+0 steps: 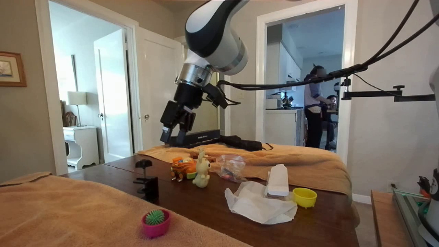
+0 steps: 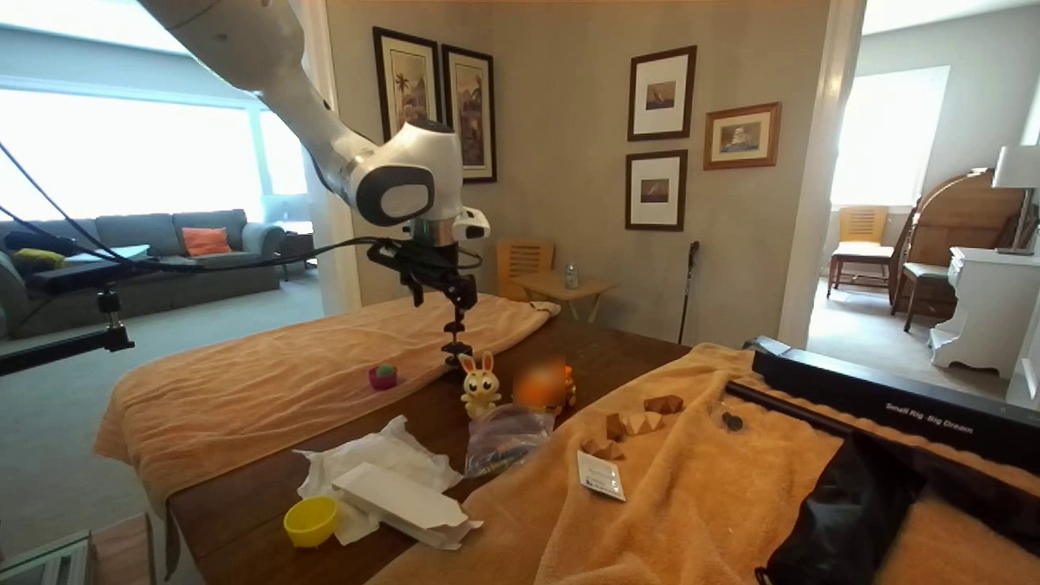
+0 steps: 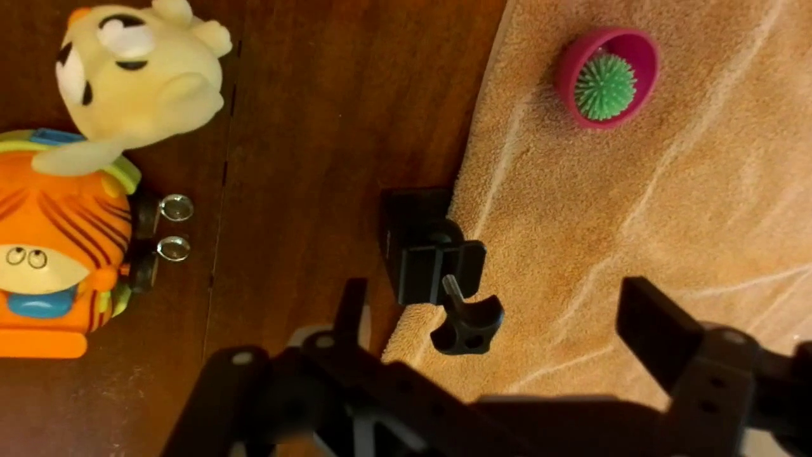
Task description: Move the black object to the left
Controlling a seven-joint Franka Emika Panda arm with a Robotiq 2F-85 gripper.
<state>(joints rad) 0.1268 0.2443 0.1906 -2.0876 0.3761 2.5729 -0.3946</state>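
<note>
Wrist view | black screw clamp (image 3: 422, 273) mid-frame, upright on dark wood table (image 3: 317, 127) by orange towel (image 3: 602, 209), blocky body (image 3: 406, 216) presumably steadying it | my claw (image 3: 498, 311), lower frame, spread wide, gripping nothing, probably so fingers (image 3: 660, 336) can straddle the knob (image 3: 467, 327)

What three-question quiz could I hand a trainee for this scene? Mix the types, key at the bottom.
1. Fill in: the spiky ball in the pink bowl is ____ in color.

2. True or false: the gripper is open, and the black object stands apart from it.

3. Multiple choice: how many of the three views show the yellow bowl?
A) one
B) two
C) all three

Key:
1. green
2. true; the jaws stand wide apart in the wrist view
3. B; it shows in both exterior views, not in the wrist view
</note>
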